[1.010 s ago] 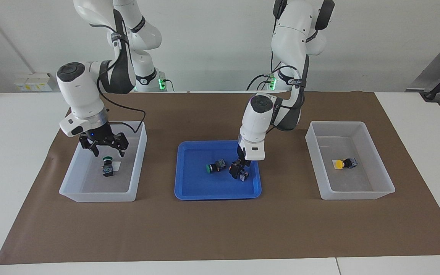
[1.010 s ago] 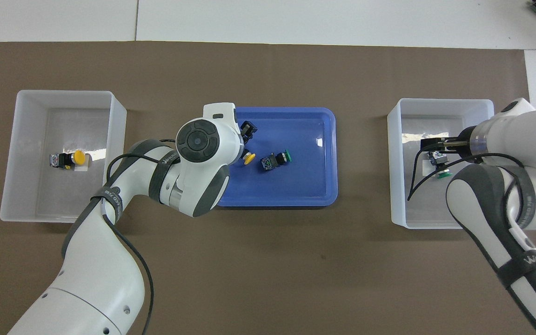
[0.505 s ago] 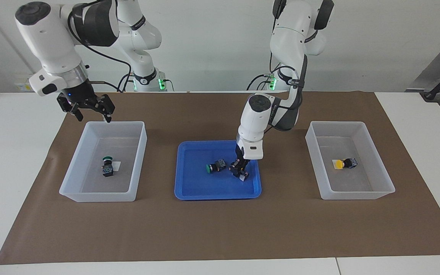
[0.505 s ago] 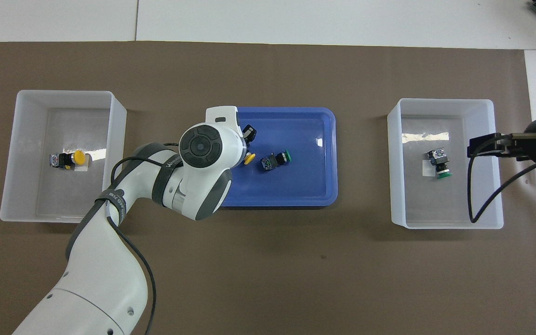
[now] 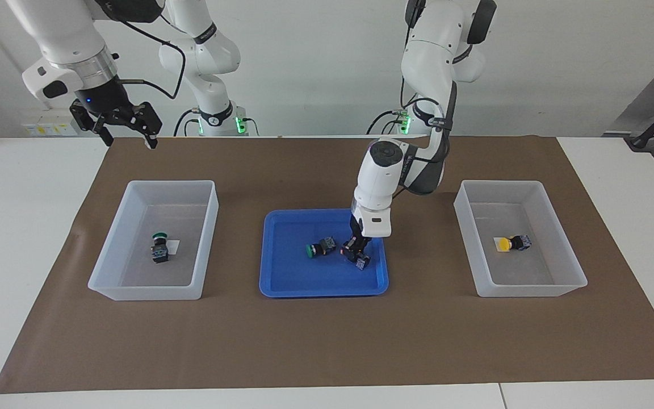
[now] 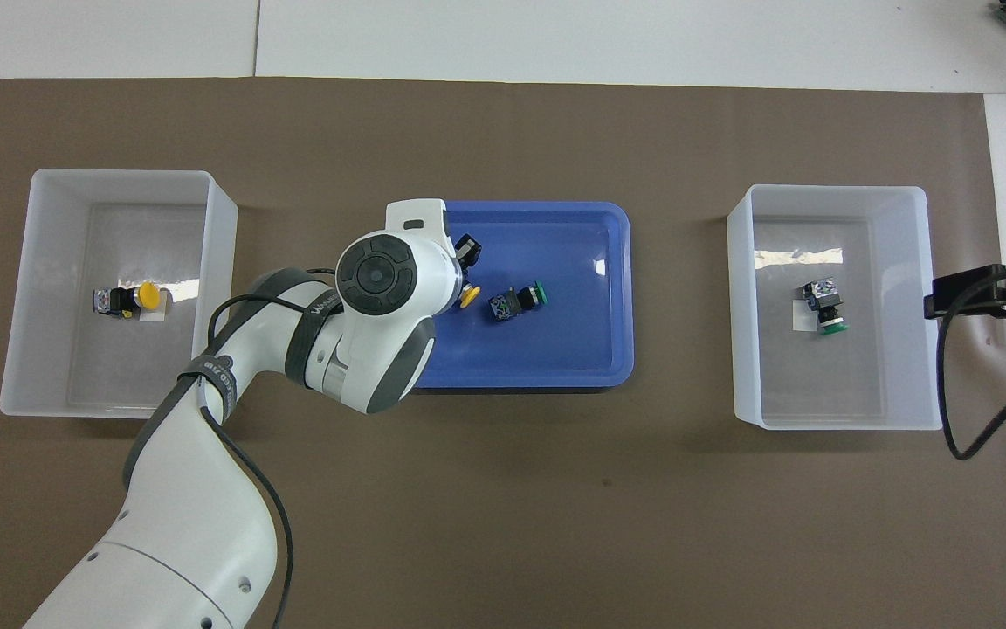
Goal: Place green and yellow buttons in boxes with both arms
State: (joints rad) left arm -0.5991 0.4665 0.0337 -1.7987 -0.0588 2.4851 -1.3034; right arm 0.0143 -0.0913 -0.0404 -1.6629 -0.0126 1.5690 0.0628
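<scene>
Facing view, going from its left edge to its right: I am seeing the right gripper (image 5: 124,126) raised high with its fingers spread and nothing in them, over the table edge by the first box (image 5: 154,241). One green button (image 5: 159,248) is lying inside this box, beside a small white label (image 5: 173,246) on which I can read nothing.

At the middle, the blue tray (image 5: 281,284) is holding the second green button (image 5: 319,248). Just beside it the left gripper (image 5: 355,250) is down in the tray, its fingers pressed onto the yellow button (image 6: 468,298); the yellow cap shows only in the overhead view. I am judging it gripped but not yet lifted.

Toward the left arm's end, the second box (image 5: 523,287) is holding the other yellow button (image 5: 512,243).

So I am counting two buttons delivered and two left. On the left arm's dark band some white lettering is showing, but I cannot make it out.
</scene>
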